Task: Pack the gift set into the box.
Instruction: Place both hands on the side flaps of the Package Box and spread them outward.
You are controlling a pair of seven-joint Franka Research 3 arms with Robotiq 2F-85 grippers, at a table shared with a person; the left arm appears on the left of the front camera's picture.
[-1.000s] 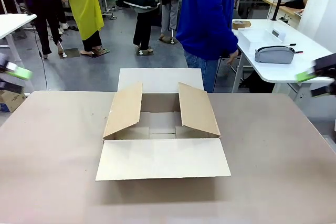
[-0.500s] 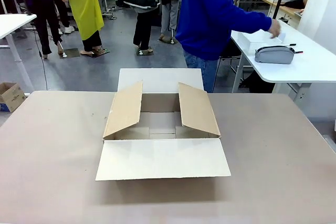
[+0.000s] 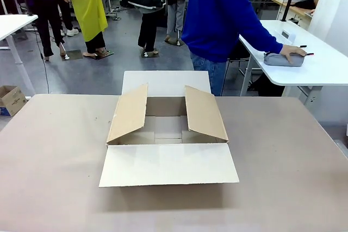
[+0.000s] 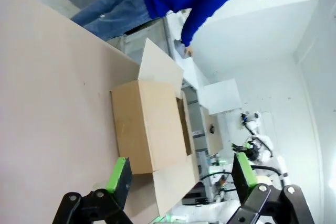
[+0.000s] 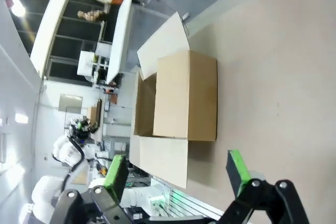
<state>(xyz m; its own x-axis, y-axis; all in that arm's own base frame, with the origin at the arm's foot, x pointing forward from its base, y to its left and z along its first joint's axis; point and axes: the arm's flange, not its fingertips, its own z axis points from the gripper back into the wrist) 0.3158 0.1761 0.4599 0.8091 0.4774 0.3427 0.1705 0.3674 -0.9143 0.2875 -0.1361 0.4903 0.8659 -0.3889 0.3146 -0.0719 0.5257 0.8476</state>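
The box [image 3: 168, 164] is a large brown carton standing open in the middle of the table [image 3: 54, 161], its front and back flaps spread, its side flaps leaning inward and its inside bare. The gift set is out of view. In the left wrist view my left gripper [image 4: 181, 174] is open and holds nothing, well above the table, with the box [image 4: 149, 129] ahead of it. My right gripper [image 5: 176, 174] is likewise open and holds nothing, with the box [image 5: 186, 95] ahead of it.
A person in a blue top [image 3: 217, 14] stands behind the table's far edge, one hand on a grey pouch [image 3: 283, 58] on a white side table [image 3: 321, 66]. A small cardboard box [image 3: 11, 99] sits on the floor at left. Other people stand farther back.
Both grippers, seen at the front view's left and right edges a second ago, have pulled out of that view. The person's arm reached right and its hand came down on the grey pouch.
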